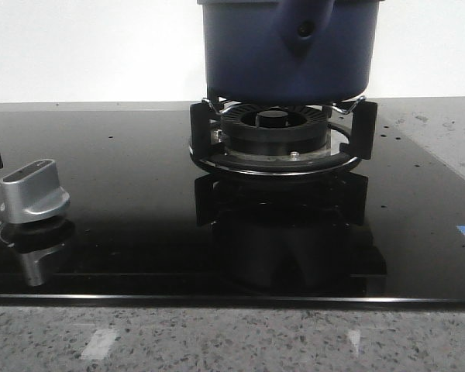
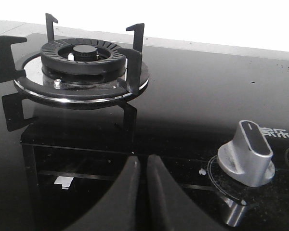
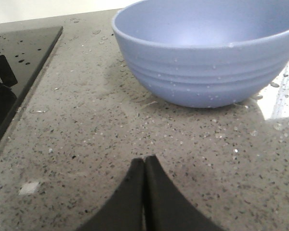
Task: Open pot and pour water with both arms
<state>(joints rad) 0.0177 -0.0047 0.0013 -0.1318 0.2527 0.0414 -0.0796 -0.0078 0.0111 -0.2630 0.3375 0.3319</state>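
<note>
The dark navy-blue pot stands on the black burner ring at the middle back of the front view. Its handle mount with a dark hole faces me. Its top is cut off by the frame, so no lid shows. My left gripper is shut and empty, low over the black glass cooktop. It shows only in the left wrist view, as does a second, bare burner. My right gripper is shut and empty over the speckled counter, short of a light blue bowl. Neither gripper shows in the front view.
A silver knob stands on the glass cooktop at the left; it also shows in the left wrist view. The granite counter runs along the cooktop's right edge and its front. Speckles dot the counter.
</note>
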